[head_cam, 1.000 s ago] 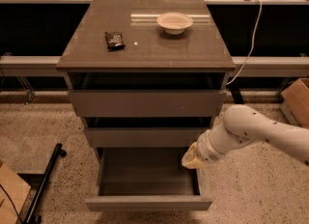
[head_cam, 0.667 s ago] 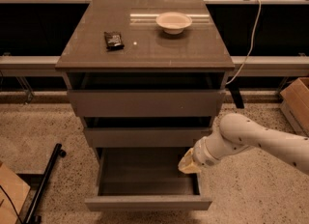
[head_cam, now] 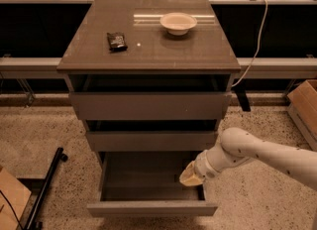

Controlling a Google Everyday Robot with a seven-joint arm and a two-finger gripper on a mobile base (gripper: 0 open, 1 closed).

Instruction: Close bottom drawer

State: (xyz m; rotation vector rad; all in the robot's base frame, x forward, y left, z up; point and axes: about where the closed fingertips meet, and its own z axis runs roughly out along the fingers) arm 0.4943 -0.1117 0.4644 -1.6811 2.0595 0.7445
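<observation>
The bottom drawer [head_cam: 151,208], lowest of three in the grey cabinet [head_cam: 148,68], is shown pulled well out toward the camera, its shallow box exposed. The gripper [head_cam: 190,176], carried on a white arm [head_cam: 257,152] entering from the right, is positioned at the right side of that box, just below the middle drawer [head_cam: 151,141]; whether it is open or closed cannot be told. Farther back, a dark packet [head_cam: 117,41] and a pale bowl [head_cam: 178,23] are seen on the cabinet's top.
</observation>
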